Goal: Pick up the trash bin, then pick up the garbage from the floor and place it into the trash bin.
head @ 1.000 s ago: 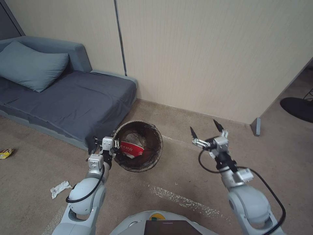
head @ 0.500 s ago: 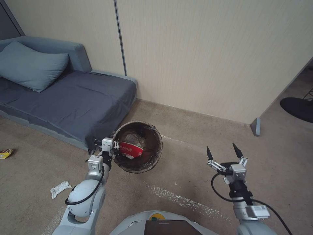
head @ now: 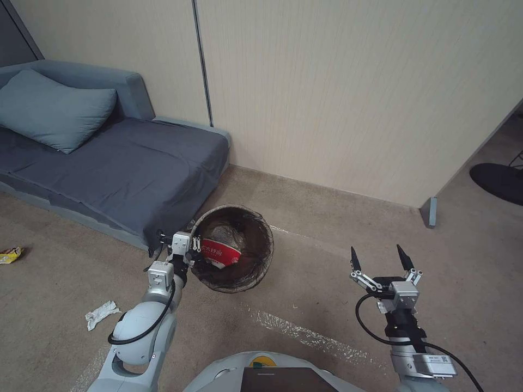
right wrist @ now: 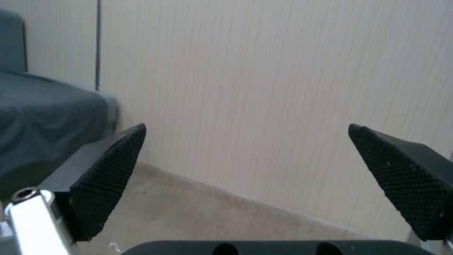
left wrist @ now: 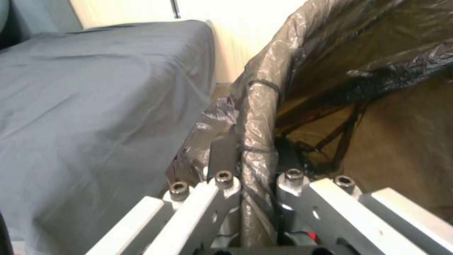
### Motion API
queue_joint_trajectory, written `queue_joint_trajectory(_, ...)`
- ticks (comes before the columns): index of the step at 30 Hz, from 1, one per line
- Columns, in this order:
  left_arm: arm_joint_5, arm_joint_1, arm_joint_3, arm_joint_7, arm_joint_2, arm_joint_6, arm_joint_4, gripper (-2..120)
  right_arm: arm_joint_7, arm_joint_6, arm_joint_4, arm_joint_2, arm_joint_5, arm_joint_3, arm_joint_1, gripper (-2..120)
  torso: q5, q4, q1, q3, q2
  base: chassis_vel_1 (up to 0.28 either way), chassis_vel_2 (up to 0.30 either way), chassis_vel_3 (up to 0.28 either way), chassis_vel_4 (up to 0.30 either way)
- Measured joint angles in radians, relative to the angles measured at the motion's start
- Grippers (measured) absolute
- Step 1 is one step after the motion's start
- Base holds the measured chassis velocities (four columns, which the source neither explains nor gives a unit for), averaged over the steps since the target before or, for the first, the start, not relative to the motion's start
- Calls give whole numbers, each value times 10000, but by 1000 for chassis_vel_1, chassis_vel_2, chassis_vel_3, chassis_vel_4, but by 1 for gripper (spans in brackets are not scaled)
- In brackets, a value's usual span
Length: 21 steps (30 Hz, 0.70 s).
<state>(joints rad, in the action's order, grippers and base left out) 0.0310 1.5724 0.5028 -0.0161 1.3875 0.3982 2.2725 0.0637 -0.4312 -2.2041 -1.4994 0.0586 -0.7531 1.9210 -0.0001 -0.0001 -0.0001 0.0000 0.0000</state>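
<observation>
The small round plastic trash bin with a bag liner folded over its rim (head: pixel 233 247) sits just off the front corner of the low upholstered sofa (head: pixel 125 169), with the panelled wall (head: pixel 338 92) behind both. A large pillow (head: pixel 52 114) lies on the sofa's far left end. The left gripper (head: pixel 188 251) is at the bin's left rim, 1 finger inside and 1 outside, clamped on the lined rim (left wrist: pixel 257 117). Inside the bin lies a crumpled paper cup (head: pixel 219 252). On the floor left of the left arm lies a crumpled paper scrap (head: pixel 101 314), and farther left, at the view's edge, a snack wrapper (head: pixel 10 254). The right gripper (head: pixel 378 257) hangs well to the right of the bin, fingers (right wrist: pixel 106 173) spread apart, facing the wall.
</observation>
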Motion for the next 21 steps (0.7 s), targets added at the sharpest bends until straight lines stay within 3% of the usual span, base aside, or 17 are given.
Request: queue_joint_trajectory(21, -11, -29, 48, -70, 82, -18, -66, 3, -119, 719, -45, 224, -22, 268, -473, 100, 1, 0, 0, 1, 0, 23, 20, 20, 23)
